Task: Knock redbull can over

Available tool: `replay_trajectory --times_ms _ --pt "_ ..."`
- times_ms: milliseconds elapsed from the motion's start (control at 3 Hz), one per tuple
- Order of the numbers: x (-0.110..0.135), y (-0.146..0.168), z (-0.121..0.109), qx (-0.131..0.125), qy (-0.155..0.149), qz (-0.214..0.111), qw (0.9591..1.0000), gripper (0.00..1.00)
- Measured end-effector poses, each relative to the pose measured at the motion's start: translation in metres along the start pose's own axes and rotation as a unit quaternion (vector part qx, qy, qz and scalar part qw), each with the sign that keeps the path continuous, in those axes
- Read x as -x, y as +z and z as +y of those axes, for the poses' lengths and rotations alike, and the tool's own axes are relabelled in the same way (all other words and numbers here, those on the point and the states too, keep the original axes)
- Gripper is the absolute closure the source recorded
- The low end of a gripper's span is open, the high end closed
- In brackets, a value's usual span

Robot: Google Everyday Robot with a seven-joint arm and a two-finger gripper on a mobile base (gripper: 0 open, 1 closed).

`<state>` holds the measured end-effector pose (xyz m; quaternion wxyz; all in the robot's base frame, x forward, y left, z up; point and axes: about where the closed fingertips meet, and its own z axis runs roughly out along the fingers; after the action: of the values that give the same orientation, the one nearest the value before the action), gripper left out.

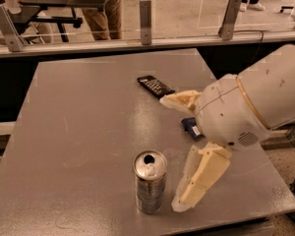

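Observation:
The redbull can stands upright near the front edge of the grey table, its shiny pull-tab top facing up. My gripper is just to the right of the can, with its cream fingers spread wide apart. The lower finger reaches down beside the can, a small gap from its side. The upper finger points left, farther back over the table. The gripper holds nothing.
A flat black wrapper lies behind the gripper, mid-table. A dark blue wrapper is mostly hidden behind the arm's white body. A glass barrier with metal posts runs along the table's far edge, with people beyond.

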<state>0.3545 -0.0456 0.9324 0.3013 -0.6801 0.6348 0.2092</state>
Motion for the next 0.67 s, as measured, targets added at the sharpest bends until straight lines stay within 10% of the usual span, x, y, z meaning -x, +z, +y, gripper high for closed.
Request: replay_trajectory --times_ms 667 --pt "0.014 0.031 0.021 0.034 -0.012 -0.044 0.9984 0.07"
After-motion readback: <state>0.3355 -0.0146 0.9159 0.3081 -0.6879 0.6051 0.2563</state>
